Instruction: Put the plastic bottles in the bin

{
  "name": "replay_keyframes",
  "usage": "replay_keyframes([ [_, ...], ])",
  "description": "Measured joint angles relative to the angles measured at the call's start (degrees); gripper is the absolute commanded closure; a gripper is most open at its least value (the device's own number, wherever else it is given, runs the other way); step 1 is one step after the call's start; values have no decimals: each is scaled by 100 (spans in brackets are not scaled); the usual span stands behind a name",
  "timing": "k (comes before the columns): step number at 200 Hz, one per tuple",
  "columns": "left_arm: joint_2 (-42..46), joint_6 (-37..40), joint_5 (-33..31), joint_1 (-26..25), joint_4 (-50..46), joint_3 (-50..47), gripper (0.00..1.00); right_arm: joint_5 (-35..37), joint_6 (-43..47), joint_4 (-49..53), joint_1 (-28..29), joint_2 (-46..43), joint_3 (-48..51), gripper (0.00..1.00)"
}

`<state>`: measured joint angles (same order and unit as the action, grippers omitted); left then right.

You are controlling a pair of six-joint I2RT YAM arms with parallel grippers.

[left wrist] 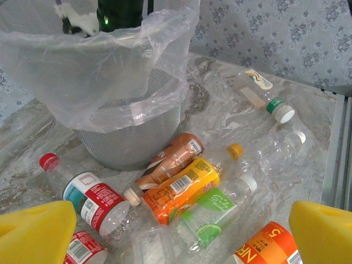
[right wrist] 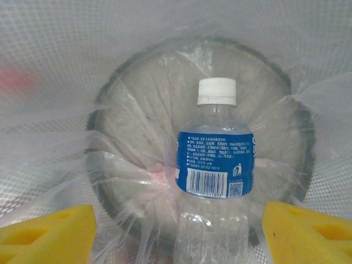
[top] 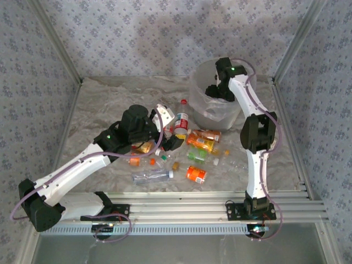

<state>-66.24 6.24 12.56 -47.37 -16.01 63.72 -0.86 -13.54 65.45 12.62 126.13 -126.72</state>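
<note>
My R gripper (right wrist: 177,234) hangs down inside the bin (top: 217,116), which stands at abt 1 o'clock on the table (top: 110,99) in the top view. Its pads (right wrist: 47,231) are apart, wider than the blue-label bottle (right wrist: 215,165) btwn them, and neither touches it, so nothing's clamped. I'd say it's positioned there bc the lined bin floor is straight below, so the bottle goes in rather than over the rim. Cap points to 12 in the wrist view. Can't tell if it's resting on the floor or mid-drop. My L gripper (left wrist: 179,236) is spread fully wide and empty, hovering over the plastic bottles (top: 192,148) piled at table centre, w/ the bin at its 11 o'clock. Under it lies an orange-label bottle (left wrist: 184,190), w/ a green-label bottle (left wrist: 212,212) at its 4, a brown bottle (left wrist: 173,159) at 12 and a red-label bottle (left wrist: 93,201) at 9. The wide stance makes sense: they lie on their sides, touching, so I need room to straddle one. Most are on the table, so it's early in the job, I reckon.
</note>
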Motion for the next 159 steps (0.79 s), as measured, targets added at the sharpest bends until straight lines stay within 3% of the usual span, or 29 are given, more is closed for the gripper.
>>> replay_keyframes([
  [99,31,-2,-20,-2,2,-15,0,299,-59,-363,76,-1408,-35,24],
  [159,59,22,-79,-42,2,-28,0,680,-59,-750,343,-2533,573,25],
])
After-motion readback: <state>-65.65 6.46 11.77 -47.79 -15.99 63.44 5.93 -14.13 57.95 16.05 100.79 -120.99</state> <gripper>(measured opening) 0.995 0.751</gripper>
